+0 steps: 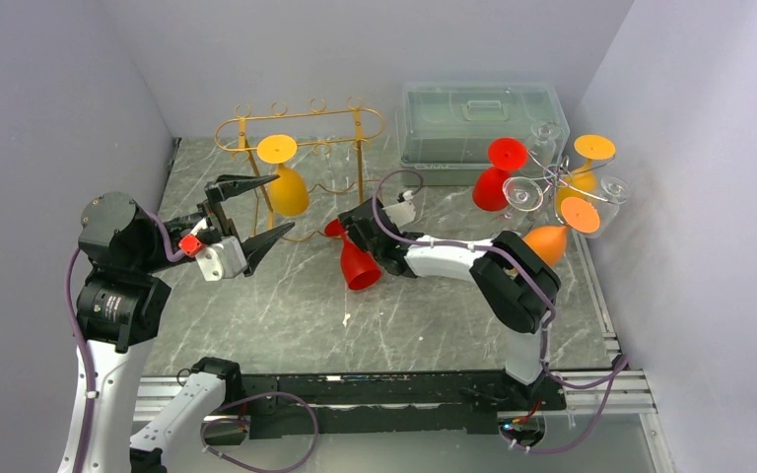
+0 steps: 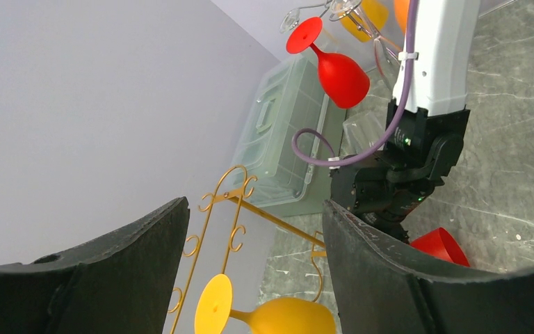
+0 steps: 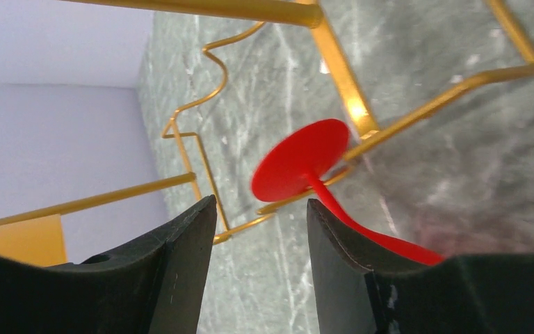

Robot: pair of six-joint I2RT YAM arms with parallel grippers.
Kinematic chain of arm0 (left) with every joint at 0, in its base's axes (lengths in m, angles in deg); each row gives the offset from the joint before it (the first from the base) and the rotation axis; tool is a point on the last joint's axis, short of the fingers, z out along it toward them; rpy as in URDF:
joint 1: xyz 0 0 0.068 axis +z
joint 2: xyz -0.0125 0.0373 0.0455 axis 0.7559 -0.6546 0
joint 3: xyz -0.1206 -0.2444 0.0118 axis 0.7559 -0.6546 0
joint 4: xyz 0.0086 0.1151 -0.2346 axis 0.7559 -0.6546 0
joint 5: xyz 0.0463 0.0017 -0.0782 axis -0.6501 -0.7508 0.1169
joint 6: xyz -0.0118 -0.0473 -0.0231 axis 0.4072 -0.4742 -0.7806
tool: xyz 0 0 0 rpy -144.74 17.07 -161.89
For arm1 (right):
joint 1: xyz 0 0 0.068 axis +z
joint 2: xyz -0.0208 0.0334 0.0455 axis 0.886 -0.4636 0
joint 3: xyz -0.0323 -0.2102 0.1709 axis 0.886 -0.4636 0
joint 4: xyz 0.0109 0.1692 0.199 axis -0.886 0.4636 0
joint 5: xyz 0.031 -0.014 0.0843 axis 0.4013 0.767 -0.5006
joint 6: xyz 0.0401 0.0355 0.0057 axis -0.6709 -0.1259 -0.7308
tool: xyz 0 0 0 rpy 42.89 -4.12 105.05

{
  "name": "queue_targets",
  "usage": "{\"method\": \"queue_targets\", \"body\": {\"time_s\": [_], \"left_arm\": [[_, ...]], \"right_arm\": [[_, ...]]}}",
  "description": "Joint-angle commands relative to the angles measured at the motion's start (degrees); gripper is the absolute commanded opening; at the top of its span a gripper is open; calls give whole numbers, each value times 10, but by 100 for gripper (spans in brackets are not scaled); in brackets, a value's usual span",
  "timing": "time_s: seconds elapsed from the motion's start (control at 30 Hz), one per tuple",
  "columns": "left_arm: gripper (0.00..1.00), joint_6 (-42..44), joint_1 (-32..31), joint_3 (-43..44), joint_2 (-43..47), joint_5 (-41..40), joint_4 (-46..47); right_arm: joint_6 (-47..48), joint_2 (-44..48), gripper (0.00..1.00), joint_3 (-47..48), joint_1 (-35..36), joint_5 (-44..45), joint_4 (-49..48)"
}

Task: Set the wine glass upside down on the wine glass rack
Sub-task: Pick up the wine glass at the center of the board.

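Note:
A red wine glass (image 1: 358,262) lies on its side on the marble table, its foot (image 3: 299,158) towards the gold rack (image 1: 301,128). My right gripper (image 1: 348,231) is open at the glass; in the right wrist view (image 3: 261,202) the red stem runs past the outside of the right finger (image 3: 348,257), not between the jaws. A yellow glass (image 1: 284,182) hangs upside down on the gold rack. My left gripper (image 1: 261,212) is open and empty just in front of the yellow glass (image 2: 278,316), which shows between its jaws (image 2: 254,203).
A clear lidded plastic box (image 1: 478,118) stands at the back. A silver wire rack (image 1: 552,182) at the right holds red, orange and clear glasses. An orange glass (image 1: 547,241) sits beside the right arm's elbow.

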Motion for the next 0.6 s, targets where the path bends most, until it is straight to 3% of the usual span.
{"method": "queue_targets", "body": {"time_s": [0.0,0.37,0.57], "left_arm": [[75,6,0,0,1,4,4],[75,6,0,0,1,4,4],[75,6,0,0,1,4,4]], "right_arm": [[-2,-25,54,64,-1,10,-27],[10,-57,55,100,-5,-4,38],[16,-90,56,178,-21,-36,131]]}}
